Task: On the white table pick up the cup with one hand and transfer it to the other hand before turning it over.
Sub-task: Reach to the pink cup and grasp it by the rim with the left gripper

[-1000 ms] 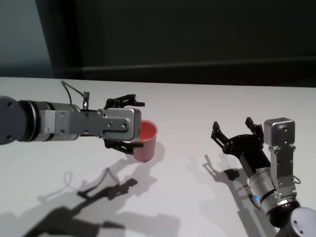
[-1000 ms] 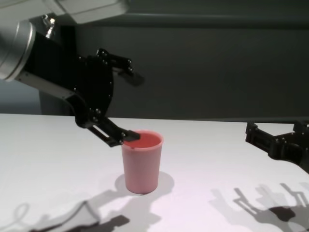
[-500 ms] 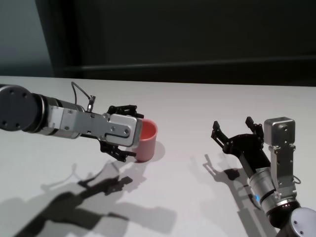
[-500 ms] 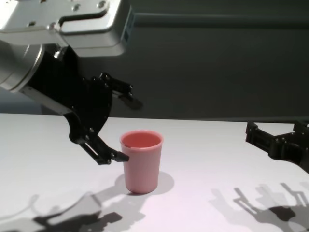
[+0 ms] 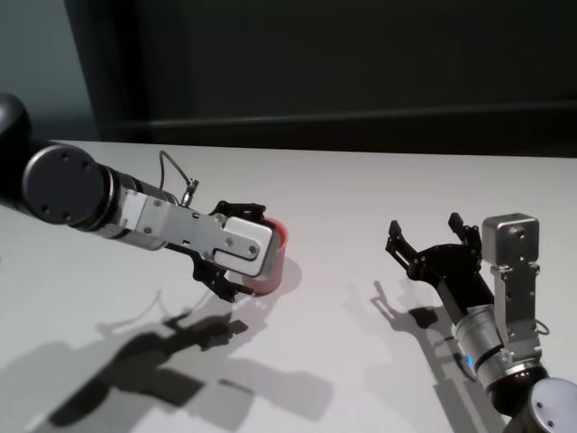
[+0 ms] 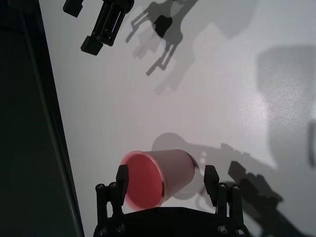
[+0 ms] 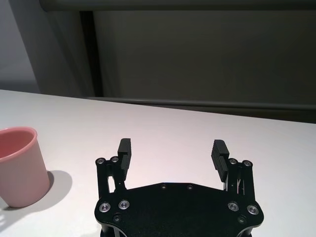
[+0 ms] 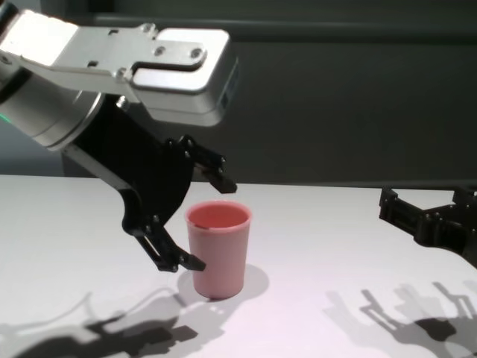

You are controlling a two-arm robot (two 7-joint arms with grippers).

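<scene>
The room behind was dim, a dark wall with a horizontal ledge running across it, and in front of it lay the white table [image 5: 361, 189], matte and plain, catching hard shadows of both arms. The cup [image 8: 218, 250] stood upright on it toward the robot's left, a smooth pink plastic tumbler with no handle, narrowing toward its base and finished with a small rolled rim.

The left tool [image 8: 195, 212] was spread wide with nothing in its hold. One black prong sat behind the rim and the other low beside the cup's near wall, the cup lying between them; from the wrist view there looked to be a gap on one side only. The right tool [image 5: 433, 245] waited well apart on the robot's right, its prongs likewise wide and empty, just above the table.

To my eye the step was the first pick. It seemed wise to centre the cup between the prongs before closing, and to grip the upper half under the rim, since the slick, tapered wall could slide downward out of a squeeze. Light plastic like that would probably tip if one prong touched first, so an even, gentle closing looked best.
</scene>
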